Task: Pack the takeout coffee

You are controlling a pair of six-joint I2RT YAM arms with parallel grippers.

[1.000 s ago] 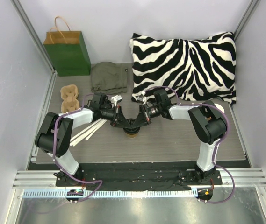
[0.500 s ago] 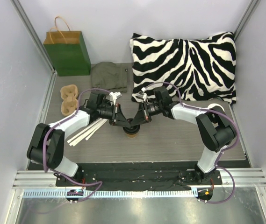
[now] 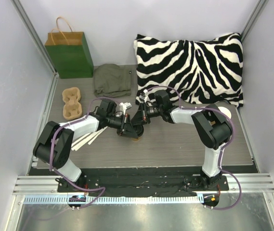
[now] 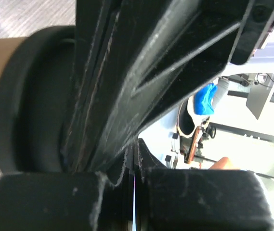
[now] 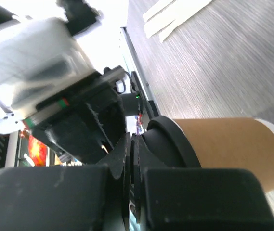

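Left arm shifting slightly rightward and frontward, right arm slightly leftward and backward, over takeout coffee. Left gripper and right gripper both pinching shut, empty, tips pressing black lid. Probably seating lid; green bag waiting well apart.

No text, label, brand, number or sign is showing clearly enough to read in any view. In the right wrist view, a red-and-orange patch is sitting off to the left of the right pincer, past the table's edge. It is coming through too blurred for any letters or figures to be made out.
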